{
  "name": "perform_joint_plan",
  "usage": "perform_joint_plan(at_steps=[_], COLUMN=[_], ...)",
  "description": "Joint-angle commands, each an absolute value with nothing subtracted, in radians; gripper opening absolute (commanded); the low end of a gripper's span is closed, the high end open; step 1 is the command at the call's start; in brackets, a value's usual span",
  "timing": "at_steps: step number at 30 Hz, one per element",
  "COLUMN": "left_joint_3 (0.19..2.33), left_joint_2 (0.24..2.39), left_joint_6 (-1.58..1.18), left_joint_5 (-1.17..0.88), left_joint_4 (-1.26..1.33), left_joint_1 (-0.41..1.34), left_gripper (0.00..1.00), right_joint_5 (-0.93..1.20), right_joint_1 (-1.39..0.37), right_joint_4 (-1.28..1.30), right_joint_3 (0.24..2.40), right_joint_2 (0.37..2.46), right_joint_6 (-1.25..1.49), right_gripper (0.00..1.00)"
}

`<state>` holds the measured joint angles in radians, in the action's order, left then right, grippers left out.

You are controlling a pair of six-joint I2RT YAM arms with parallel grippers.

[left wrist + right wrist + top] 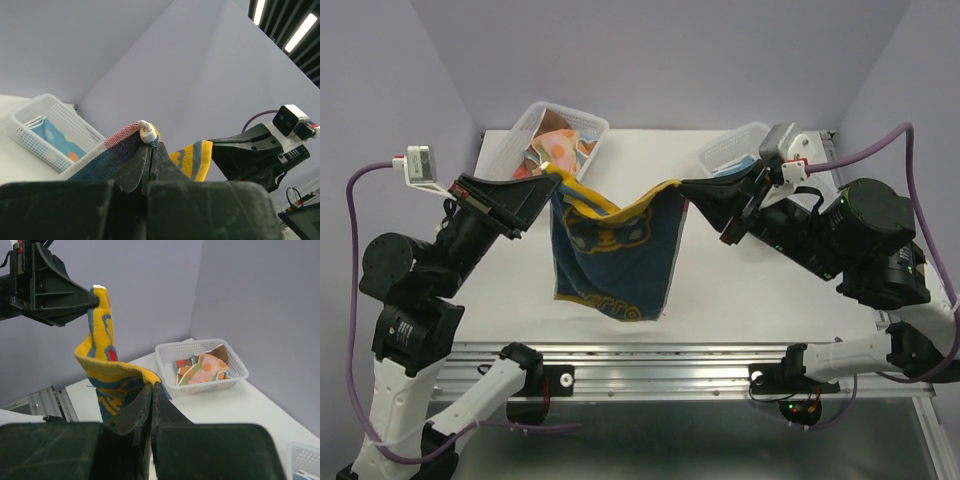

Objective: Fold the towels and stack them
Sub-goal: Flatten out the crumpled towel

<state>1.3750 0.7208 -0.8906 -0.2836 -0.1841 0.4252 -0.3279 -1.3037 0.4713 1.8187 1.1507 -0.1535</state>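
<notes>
Left end effector [552,178]: jaws pressed together, pinching one top corner of the blue and mustard towel [610,250]; in its wrist view a small tuft of the corner pokes out above the fingertips [142,161].
Right end effector [682,185]: jaws likewise closed, clamped on the opposite top corner; the cloth bunches up just past its fingertips [134,405].
Held towel: stretched between the two end effectors, its top edge sagging between them and the rest hanging below. Whether its lower edge touches the tabletop [750,285] cannot be told.
Left basket [535,112]: a white mesh tub just beyond the left end effector, on the far side of the tabletop.
Left basket contents: crumpled towels [560,148] in pink, orange and brown patches, piled loosely, some rising above the rim.
Right basket [725,150]: a matching mesh tub just beyond the right end effector, partly hidden by that arm from above.
Right basket contents: a light blue towel [57,141] with orange dots, lying flat, with more cloth edges beside it.
</notes>
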Motion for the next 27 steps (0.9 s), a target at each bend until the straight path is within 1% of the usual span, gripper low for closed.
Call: perform_joint_plan(at_steps=[1,4,6,8,9,10,11,12,14,16,17,18,20,22,24,27], left_joint_3=[1.306,1.232,1.186,1.117,1.102,1.070,1.054,1.031,1.022,1.031,1.031,1.032,1.038,1.048,1.081,1.140], left_joint_2=[0.674,0.647,0.640,0.652,0.664,0.695,0.712,0.750,0.794,0.857,0.876,0.894,0.949,0.992,1.104,1.201], left_joint_6=[-0.922,-0.926,-0.936,-0.943,-0.943,-0.943,-0.943,-0.942,-0.934,-0.920,-0.920,-0.910,-0.899,-0.865,-0.839,-0.804], left_joint_5=[-0.293,-0.270,-0.229,-0.196,-0.186,-0.180,-0.173,-0.166,-0.129,-0.066,-0.036,-0.008,0.082,0.103,0.126,0.114], left_joint_4=[-0.124,-0.103,-0.088,-0.065,-0.060,-0.048,-0.032,-0.005,0.018,0.026,0.029,0.044,0.061,0.103,0.115,0.136], left_joint_1=[0.430,0.430,0.430,0.430,0.430,0.430,0.430,0.430,0.430,0.430,0.430,0.430,0.430,0.430,0.425,0.414], left_gripper=[0.00,0.00,0.00,0.00,0.00,0.00,0.00,0.00,0.00,0.00,0.00,0.00,0.00,0.00,0.00,0.00], right_joint_5=[-0.346,-0.415,-0.503,-0.638,-0.687,-0.792,-0.839,-0.889,-0.876,-0.794,-0.764,-0.732,-0.658,-0.617,-0.571,-0.520], right_joint_1=[-1.302,-1.302,-1.302,-1.302,-1.302,-1.302,-1.301,-1.290,-1.250,-1.079,-1.078,-0.992,-0.924,-0.863,-0.804,-0.729], right_joint_4=[0.454,0.410,0.359,0.312,0.258,0.220,0.131,0.097,0.071,0.075,0.075,0.089,0.077,0.039,0.009,-0.041], right_joint_3=[1.803,1.741,1.672,1.606,1.585,1.560,1.498,1.474,1.431,1.411,1.411,1.407,1.394,1.376,1.370,1.381], right_joint_2=[1.131,1.115,1.112,1.121,1.124,1.137,1.141,1.153,1.164,1.192,1.210,1.229,1.267,1.322,1.376,1.434], right_joint_6=[-0.166,-0.193,-0.210,-0.232,-0.268,-0.297,-0.328,-0.374,-0.379,-0.315,-0.314,-0.284,-0.269,-0.273,-0.273,-0.264], right_gripper=[0.01,0.01,0.01,0.01,0.01,0.01,0.01,0.01,0.01,0.01,0.01,0.01,0.01,0.01,0.01,0.01])
